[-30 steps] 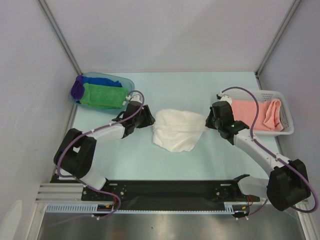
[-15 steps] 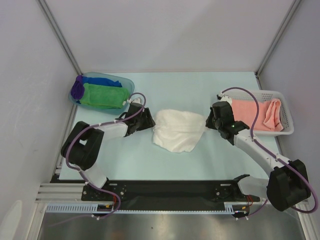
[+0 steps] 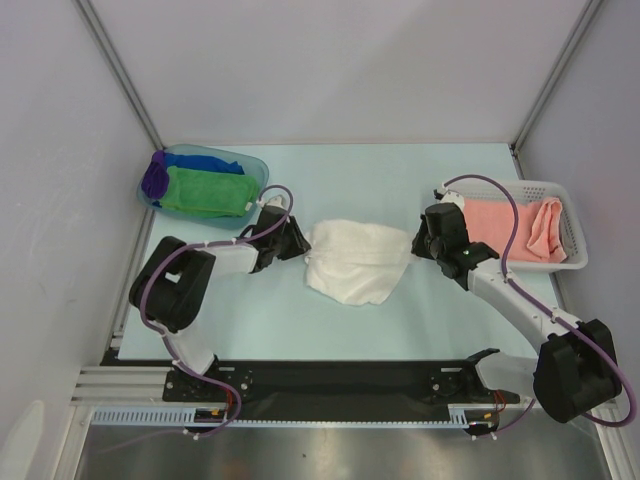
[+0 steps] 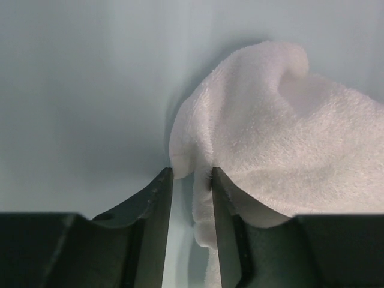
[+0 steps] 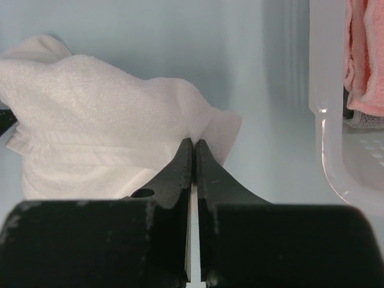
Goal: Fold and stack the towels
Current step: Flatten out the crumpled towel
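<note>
A white towel is lying crumpled in the middle of a pale blue-green table. Its long axis is running left to right, and each end is pointing at one of the two grippers. The overhead view is showing the whole cloth, bunched and sagging toward the near edge.

The left gripper is meeting its left end and the right gripper its right end. That view is not showing how the jaws stand; the wrist cameras are.

In the left wrist view, the left gripper is standing narrowly apart. The towel's rounded edge is sitting in the gap against one finger, and a sliver of bare table is showing beside the other.

In the right wrist view, the right gripper is pressed together, pinching a corner of the towel that is rising to a point at its tips.

At the far left, well apart, a translucent blue tub is holding a green towel, a blue towel and a purple towel. At the far right, a white mesh basket is holding a salmon pink towel. The basket's wall is also showing beside the right gripper.
</note>
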